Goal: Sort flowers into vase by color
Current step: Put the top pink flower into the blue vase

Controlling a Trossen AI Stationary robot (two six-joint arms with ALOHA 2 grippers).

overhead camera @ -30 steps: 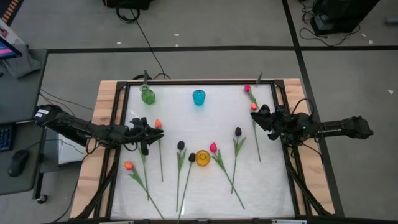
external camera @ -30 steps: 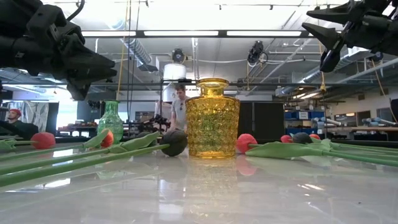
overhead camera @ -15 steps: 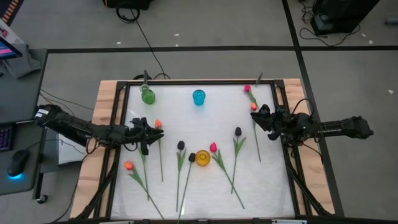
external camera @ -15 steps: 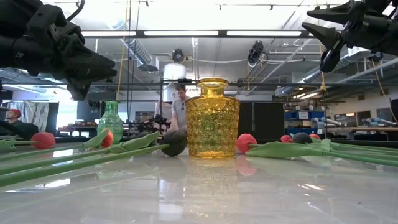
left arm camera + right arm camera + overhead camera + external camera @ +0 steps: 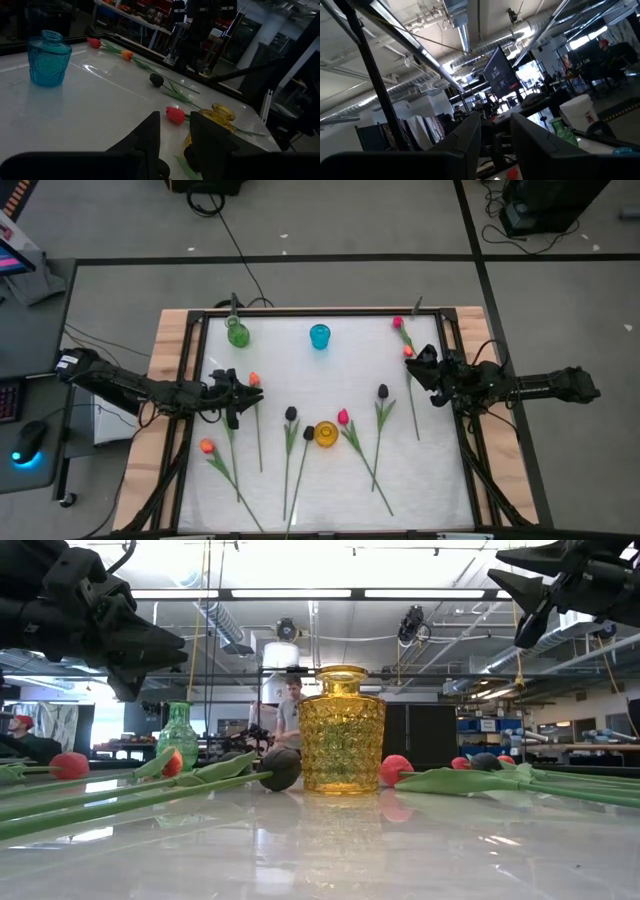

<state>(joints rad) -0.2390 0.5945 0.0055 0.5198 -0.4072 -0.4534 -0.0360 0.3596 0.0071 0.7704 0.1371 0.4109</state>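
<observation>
Several artificial tulips lie flat on the white table. Two orange ones (image 5: 254, 379) (image 5: 207, 446) are on the left. Two black ones (image 5: 291, 413) (image 5: 309, 432) and a pink one (image 5: 343, 417) lie around the yellow vase (image 5: 326, 434). A black one (image 5: 383, 391), an orange-red one (image 5: 408, 352) and a pink one (image 5: 397, 323) are on the right. The green vase (image 5: 238, 333) and blue vase (image 5: 319, 336) stand near the far edge. My left gripper (image 5: 233, 395) hovers open beside the left orange tulip. My right gripper (image 5: 418, 366) hovers open above the orange-red tulip, tipped upward.
A wooden frame (image 5: 175, 330) borders the table. In the low view the yellow vase (image 5: 342, 730) stands in the middle with stems and leaves (image 5: 120, 795) spread on both sides. People show in the room behind. Bare table lies between the blue vase and the flowers.
My right gripper has barely moved. The left arm and all flowers and vases have stayed where they were.
</observation>
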